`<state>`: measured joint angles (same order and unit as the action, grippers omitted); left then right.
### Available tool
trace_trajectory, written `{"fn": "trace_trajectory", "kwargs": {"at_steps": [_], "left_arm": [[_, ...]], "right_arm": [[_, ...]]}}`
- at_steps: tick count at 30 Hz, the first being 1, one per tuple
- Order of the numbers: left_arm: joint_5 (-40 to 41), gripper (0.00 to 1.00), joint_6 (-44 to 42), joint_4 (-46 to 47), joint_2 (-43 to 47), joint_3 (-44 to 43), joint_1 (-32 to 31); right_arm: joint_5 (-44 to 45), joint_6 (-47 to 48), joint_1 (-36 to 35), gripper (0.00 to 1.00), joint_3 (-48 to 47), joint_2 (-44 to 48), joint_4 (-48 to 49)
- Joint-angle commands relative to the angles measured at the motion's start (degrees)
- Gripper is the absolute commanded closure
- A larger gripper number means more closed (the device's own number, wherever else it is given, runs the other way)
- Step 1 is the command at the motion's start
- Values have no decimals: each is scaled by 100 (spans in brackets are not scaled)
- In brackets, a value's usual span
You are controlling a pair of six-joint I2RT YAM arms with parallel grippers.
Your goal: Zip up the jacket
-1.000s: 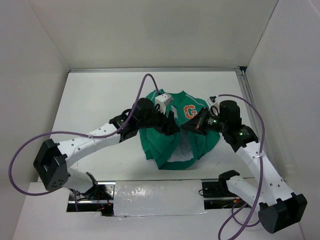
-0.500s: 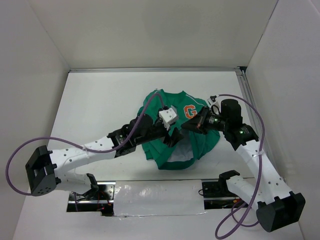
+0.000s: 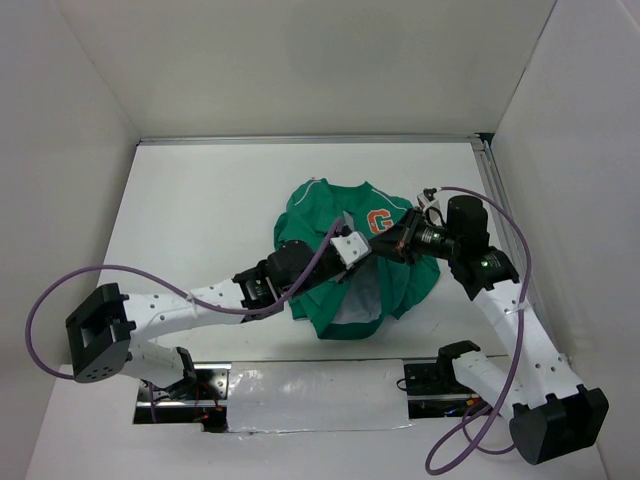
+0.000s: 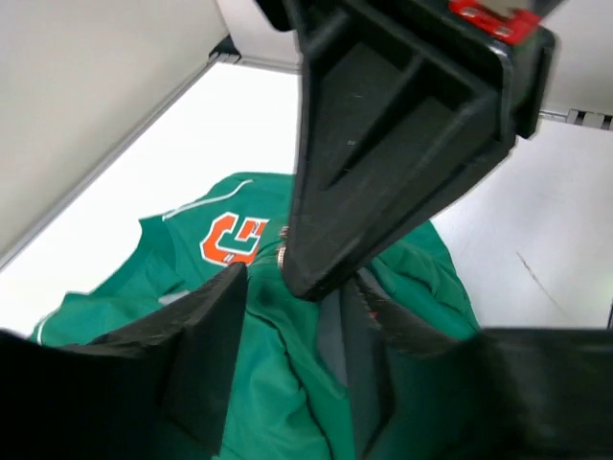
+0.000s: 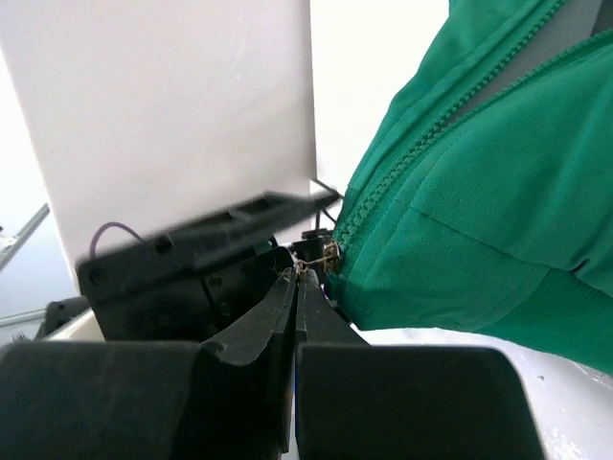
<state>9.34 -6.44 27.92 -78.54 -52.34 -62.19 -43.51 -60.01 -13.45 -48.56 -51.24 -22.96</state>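
Right gripper [image 5: 296, 276]: black tapered fingers clenched flush together, their tips nipping the small brass-coloured zipper pull [image 5: 310, 265], whose slider sits just beyond the tips at the foot of the jacket's green zipper teeth [image 5: 421, 144]. Left gripper [image 4: 290, 321]: its matt black fingers [image 4: 206, 355] stand partly parted, with nothing seen clamped. Green cloth and a strip of pale grey lining [image 4: 329, 335] lie in the gap between them; whether the pads touch the cloth cannot be told. The right gripper's tips point into that same gap from above, close to the left fingertips. The jacket [image 3: 315, 210] lies crumpled on the white table [image 3: 200, 200], directly under and beyond both sets of fingers. Fabric is smooth green weave, folded and creased. An orange "G" patch [image 4: 233, 240] with white edging sits beyond the left fingers, and thin white piping [image 4: 206, 199] runs further out.
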Motion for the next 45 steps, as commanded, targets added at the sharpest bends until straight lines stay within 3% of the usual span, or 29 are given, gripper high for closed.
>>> {"fn": "trace_trajectory", "kwargs": {"at_steps": [1,4,13,16,18,25,28,33,42,45], "left_arm": [[112,52,-420,759,-91,22,-38],[7,61,-507,855,-13,197,-47],[-82,61,-762,1110,-12,470,-65],[-65,60,-640,1285,-73,435,-73],[32,50,-666,1408,-108,435,-74],[32,50,-877,1611,-310,303,-74],[-116,62,-929,1795,-328,382,-74],[-196,99,-1008,1769,-276,391,-144],[-214,100,-1378,1813,260,979,-425],[-240,100,-1343,1805,427,1138,-530]], "right_arm": [[-290,-186,80,100,-75,115,459],[-229,-239,176,100,-66,88,451],[-396,-248,238,100,-75,-44,539],[-430,-248,247,100,-31,-61,529],[-474,-248,238,100,13,-61,547],[-501,-266,247,100,109,-35,591],[-492,-231,229,100,92,-61,564],[-396,-266,273,100,74,-166,634],[9,-863,606,100,13,-342,776],[-44,-1275,756,100,407,-360,1126]]}}
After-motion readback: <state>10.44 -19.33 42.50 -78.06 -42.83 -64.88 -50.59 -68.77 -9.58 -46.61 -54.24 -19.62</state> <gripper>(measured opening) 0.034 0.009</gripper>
